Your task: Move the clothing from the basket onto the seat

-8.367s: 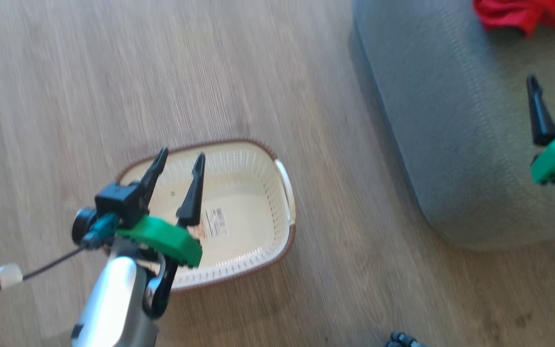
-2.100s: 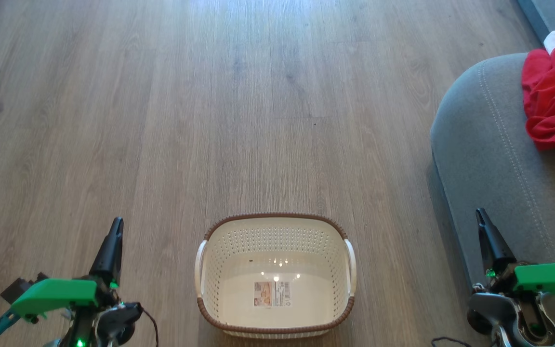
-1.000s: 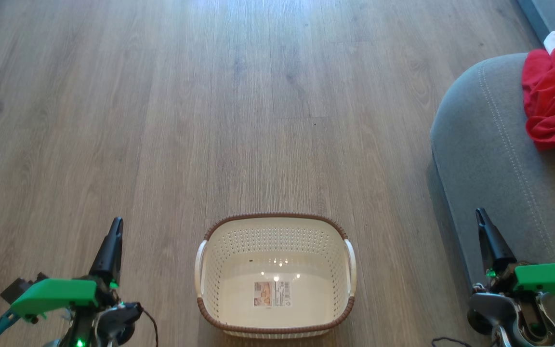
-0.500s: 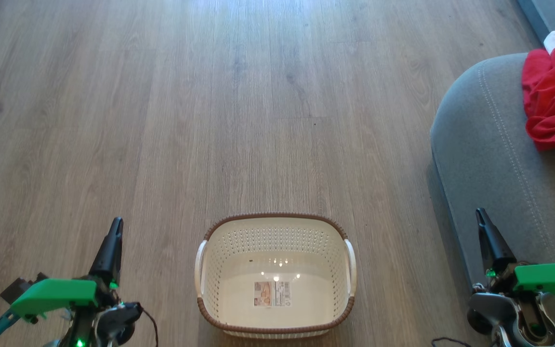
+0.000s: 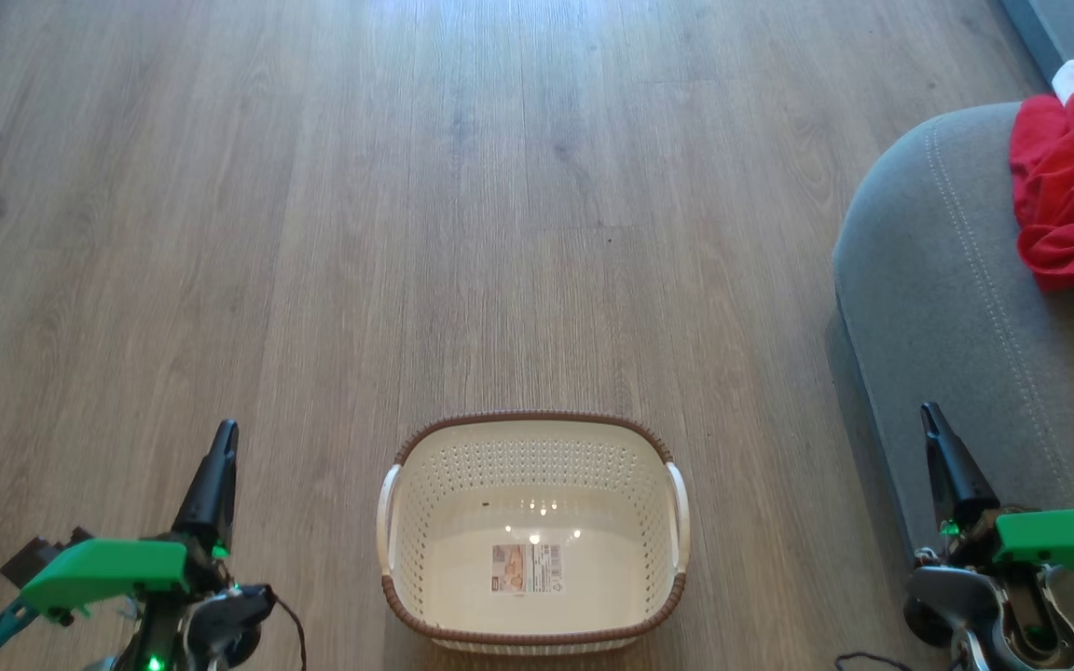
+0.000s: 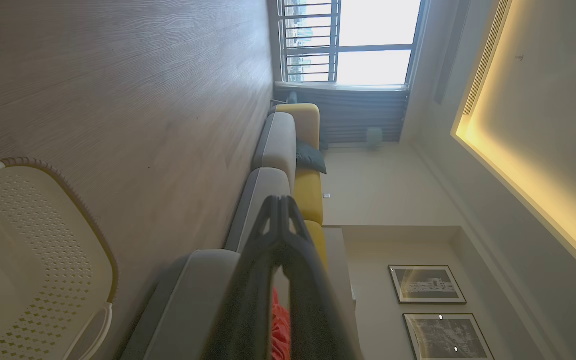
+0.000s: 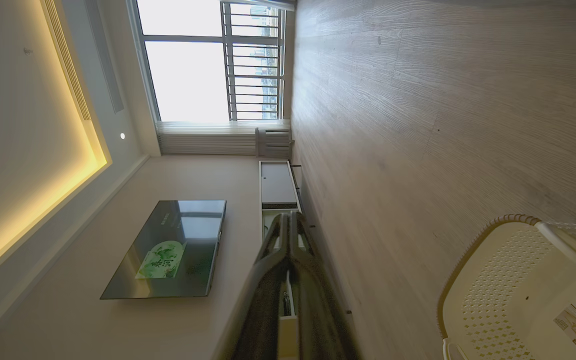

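Wooden floor (image 5: 537,186) spans the room. Left of the basket (image 5: 537,417), the left gripper (image 5: 225,438) hovers with its fingers pressed together, holding nothing. The basket sits empty, with only a label (image 5: 526,568) on its bottom. Right of the basket, the right gripper (image 5: 933,424) is likewise closed and empty, over the edge of the grey seat (image 5: 947,308). Far right of the basket, red clothing (image 5: 1068,186) lies heaped on the seat. The task looks done, so it seems best to keep both arms parked clear and disturb nothing.
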Controlling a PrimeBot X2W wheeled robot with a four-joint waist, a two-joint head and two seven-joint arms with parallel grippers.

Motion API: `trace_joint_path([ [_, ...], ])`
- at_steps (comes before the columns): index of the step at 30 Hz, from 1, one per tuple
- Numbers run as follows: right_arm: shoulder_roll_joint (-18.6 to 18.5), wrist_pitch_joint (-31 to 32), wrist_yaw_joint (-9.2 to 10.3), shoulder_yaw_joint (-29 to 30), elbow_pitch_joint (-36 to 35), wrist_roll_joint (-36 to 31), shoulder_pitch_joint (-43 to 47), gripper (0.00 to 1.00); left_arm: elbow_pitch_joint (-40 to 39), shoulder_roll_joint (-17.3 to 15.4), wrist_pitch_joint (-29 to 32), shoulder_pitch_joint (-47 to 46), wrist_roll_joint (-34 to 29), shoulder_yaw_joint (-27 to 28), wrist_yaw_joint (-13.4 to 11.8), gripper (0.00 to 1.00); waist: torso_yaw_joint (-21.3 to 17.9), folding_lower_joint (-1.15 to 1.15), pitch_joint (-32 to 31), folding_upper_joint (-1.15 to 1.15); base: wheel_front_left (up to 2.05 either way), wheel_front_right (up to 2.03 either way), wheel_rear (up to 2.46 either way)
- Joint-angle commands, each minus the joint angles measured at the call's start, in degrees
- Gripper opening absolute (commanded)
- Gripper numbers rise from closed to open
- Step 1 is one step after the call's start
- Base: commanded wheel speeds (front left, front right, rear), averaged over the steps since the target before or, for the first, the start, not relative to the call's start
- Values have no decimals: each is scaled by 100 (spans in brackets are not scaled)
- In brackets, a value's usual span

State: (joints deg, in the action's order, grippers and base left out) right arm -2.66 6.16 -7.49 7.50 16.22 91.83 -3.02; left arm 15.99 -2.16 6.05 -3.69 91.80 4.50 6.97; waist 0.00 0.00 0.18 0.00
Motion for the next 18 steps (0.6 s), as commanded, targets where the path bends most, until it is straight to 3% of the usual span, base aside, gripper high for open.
trace_joint_path([
  [1, -21, 33, 0, -98, -220, 34, -316, 0, -194, -72, 43, -250, 37, 202, 52, 0, 0, 0, 0, 0, 0, 0, 0],
  [18, -21, 33, 0, -98, -220, 34, -316, 0, -194, -72, 43, -250, 38, 201, 52, 0, 0, 0, 0, 0, 0, 0, 0],
])
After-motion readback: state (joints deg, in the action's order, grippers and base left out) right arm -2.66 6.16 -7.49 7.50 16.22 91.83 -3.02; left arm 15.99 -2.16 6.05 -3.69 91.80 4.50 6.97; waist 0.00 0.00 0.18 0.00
